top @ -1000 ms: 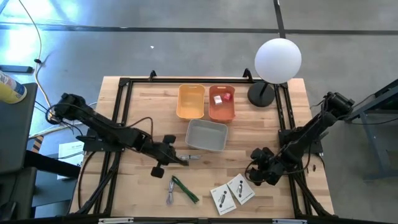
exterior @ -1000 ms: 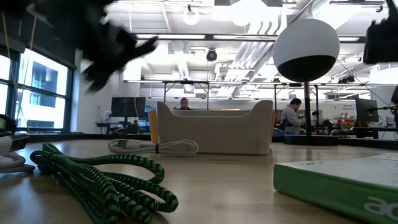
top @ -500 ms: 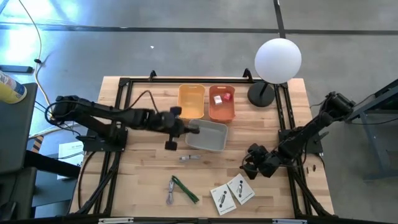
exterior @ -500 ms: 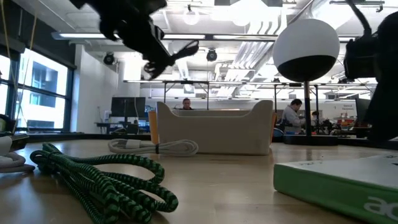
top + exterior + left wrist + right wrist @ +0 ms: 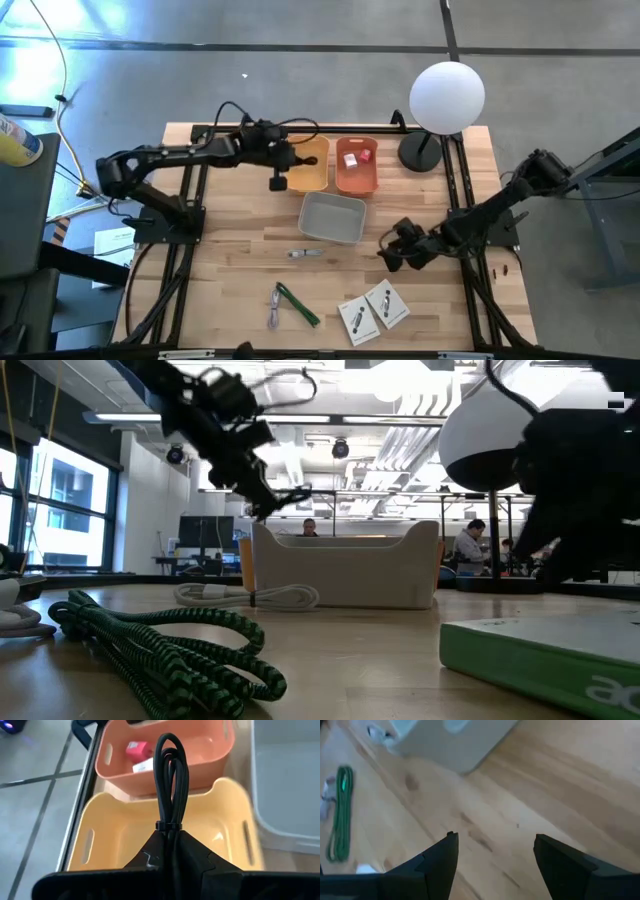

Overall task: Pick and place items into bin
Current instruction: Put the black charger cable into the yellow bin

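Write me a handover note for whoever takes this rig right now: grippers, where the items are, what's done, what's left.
Left gripper: shut on a coiled black cable, over the yellow bin.
Right gripper: open, empty, low over the table right of the grey bin.
Done: red and white cubes lie in the orange bin.
Left: white cable, green cable, two white packets.

Grey concrete floor around the wooden counter, bright ceiling lights, tall windows, distant desks.
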